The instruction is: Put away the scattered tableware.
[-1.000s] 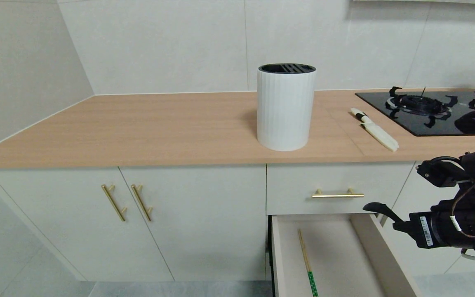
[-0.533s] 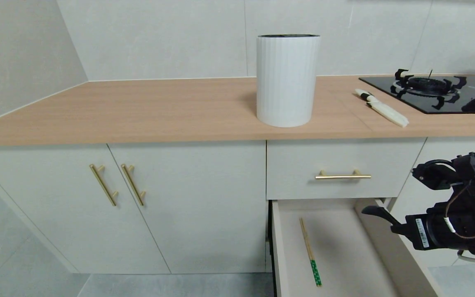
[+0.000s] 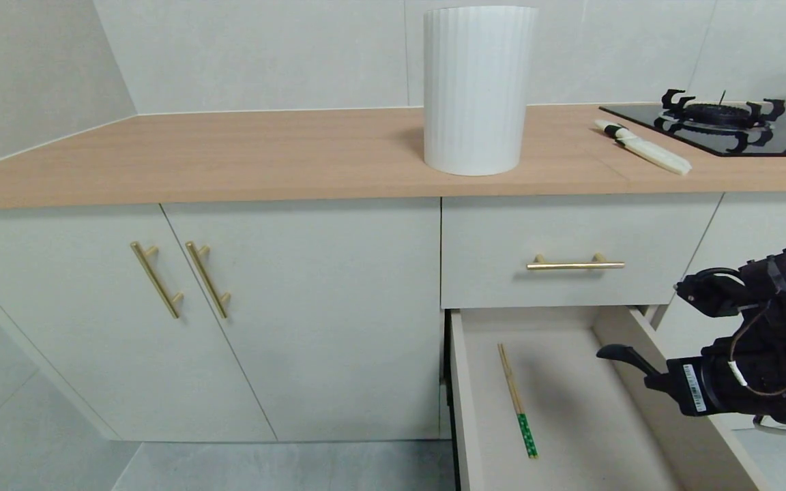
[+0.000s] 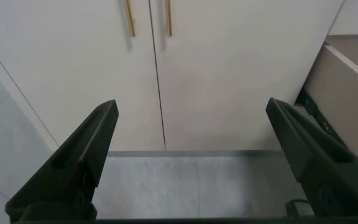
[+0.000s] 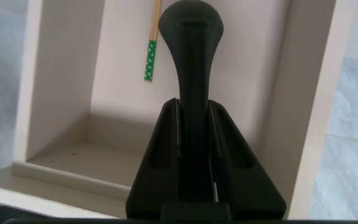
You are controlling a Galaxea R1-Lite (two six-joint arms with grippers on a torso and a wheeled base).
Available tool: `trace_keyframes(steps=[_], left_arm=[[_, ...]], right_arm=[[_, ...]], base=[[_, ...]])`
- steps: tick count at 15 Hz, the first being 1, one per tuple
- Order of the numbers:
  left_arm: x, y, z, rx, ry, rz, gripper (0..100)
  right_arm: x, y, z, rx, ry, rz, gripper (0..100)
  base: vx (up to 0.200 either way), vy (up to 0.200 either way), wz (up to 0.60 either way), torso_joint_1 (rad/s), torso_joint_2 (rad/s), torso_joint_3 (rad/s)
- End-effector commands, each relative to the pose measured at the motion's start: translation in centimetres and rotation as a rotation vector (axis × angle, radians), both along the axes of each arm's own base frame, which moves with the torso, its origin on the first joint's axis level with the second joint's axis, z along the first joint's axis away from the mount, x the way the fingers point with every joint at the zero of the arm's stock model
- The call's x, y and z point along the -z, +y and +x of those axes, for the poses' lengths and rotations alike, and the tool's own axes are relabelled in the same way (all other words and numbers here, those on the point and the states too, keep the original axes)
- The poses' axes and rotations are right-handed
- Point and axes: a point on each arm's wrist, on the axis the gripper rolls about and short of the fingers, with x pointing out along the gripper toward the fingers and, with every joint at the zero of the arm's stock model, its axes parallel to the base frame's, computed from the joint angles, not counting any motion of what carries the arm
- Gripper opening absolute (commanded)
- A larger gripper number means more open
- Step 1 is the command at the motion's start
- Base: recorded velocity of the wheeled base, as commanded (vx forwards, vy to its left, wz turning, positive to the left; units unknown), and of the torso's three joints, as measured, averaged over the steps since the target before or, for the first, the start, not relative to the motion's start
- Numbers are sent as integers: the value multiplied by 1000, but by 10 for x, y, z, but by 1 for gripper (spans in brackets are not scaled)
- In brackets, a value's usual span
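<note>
The left gripper holds its fingers wide apart, empty. Chopsticks lie in the open drawer. The pale knife lies flat on the table, likely light, stiff and slick, best pinched across its handle. The right gripper hangs over the drawer, fingers closed on nothing.

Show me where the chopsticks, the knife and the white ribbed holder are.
chopsticks (image 3: 516,399): head view, middle of the bare wooden shafts.
knife (image 3: 659,157): head view, on the pale blade.
white ribbed holder (image 3: 473,88): head view, middle of its side wall.
</note>
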Motion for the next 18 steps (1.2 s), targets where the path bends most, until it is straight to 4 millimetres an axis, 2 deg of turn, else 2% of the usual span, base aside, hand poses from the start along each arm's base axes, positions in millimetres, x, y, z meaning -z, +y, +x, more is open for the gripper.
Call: trace_keyframes(steps=[1,4,7,9,12,15,17,18], left_arm=[[0,0,0,0,-1,0,100],[0,0,0,0,-1,0,100],[0,0,0,0,0,0,100],[0,0,0,0,0,0,100],[0,0,0,0,-1,0,100],[0,0,0,0,-1,0,100],[0,0,0,0,0,0,100],[0,0,0,0,-1,0,100]], right_arm=[[2,0,1,0,8,-3,0],[8,2,6,0,35,-12,0],[26,8,24,4,44,-13,0],[32,10,30,5,57,-10,0],[75,18,53,19,184,-36,0],[125,26,81,80,199,-3,0],[148,28,89,102,210,6,0],[152,29,92,107,203,12,0]], base=[[0,0,0,0,0,0],[0,0,0,0,0,0],[0,0,0,0,0,0],[0,0,0,0,0,0],[0,0,0,0,0,0],[0,0,0,0,0,0],[0,0,0,0,0,0],[0,0,0,0,0,0]])
